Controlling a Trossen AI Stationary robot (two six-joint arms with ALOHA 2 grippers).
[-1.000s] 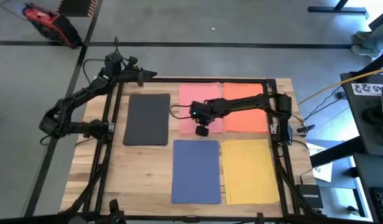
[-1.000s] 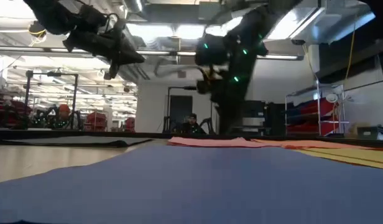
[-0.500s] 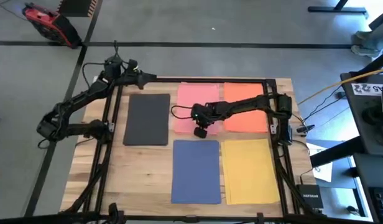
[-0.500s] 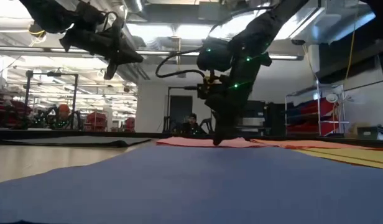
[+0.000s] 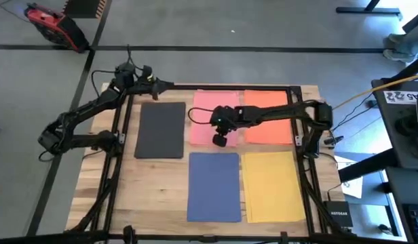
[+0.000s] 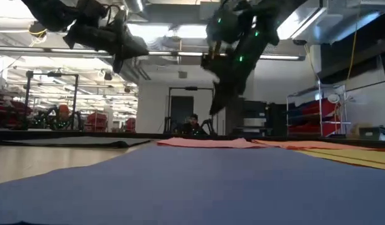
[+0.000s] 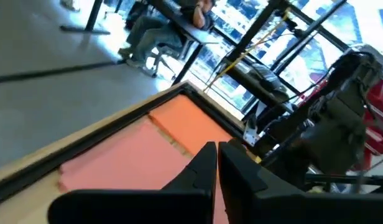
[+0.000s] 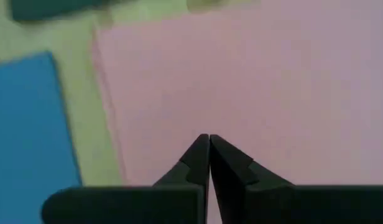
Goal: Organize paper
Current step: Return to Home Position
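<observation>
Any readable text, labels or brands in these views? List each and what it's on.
"NETGEAR": on the black box off the table's lower right corner.
Dark print on the white printed sheet at the right edge: too blurred to read.
None on the coloured paper.

Black paper [image 5: 160,130], pink paper [image 5: 207,100], orange-red paper [image 5: 269,134] flat in 1 row on tabletop [image 5: 161,193]; blue paper [image 5: 214,186], yellow paper [image 5: 271,184] flat in 2nd row.

Your paper [image 5: 214,186] sheets look matte and smooth (all five colours); the table [image 5: 161,193] is pale, grainy wood.
</observation>
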